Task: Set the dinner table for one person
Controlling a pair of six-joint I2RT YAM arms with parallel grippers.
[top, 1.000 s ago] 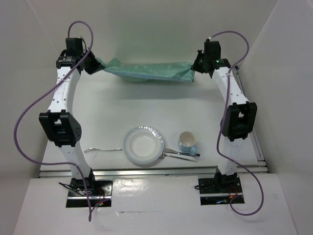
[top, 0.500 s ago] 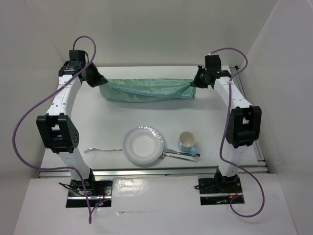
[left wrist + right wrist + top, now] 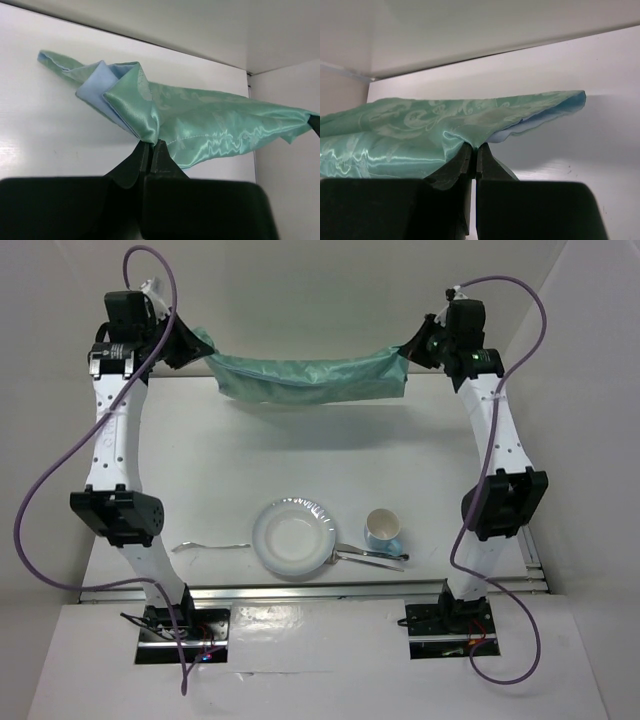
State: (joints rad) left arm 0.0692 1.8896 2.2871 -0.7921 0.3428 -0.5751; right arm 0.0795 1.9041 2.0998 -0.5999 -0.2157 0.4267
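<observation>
A teal-green patterned cloth mat (image 3: 305,377) hangs stretched between my two grippers above the far part of the white dinner table (image 3: 300,465). My left gripper (image 3: 192,343) is shut on its left end, seen in the left wrist view (image 3: 151,142) with the mat (image 3: 210,127) bunched at the fingertips. My right gripper (image 3: 412,348) is shut on its right end, seen in the right wrist view (image 3: 474,146) with the mat (image 3: 410,135) draping left. Near the front stand a white plate (image 3: 293,538), a cup, a fork (image 3: 210,546) left of the plate and cutlery (image 3: 370,557) right of it.
A metal rail (image 3: 310,589) runs along the table's near edge, with both arm bases on its near side. White walls enclose the table at the back and on both sides.
Both grippers have risen and moved toward the back wall, lifting the mat higher off the table and pulling it wider. The plate, cup and cutlery have not moved.
</observation>
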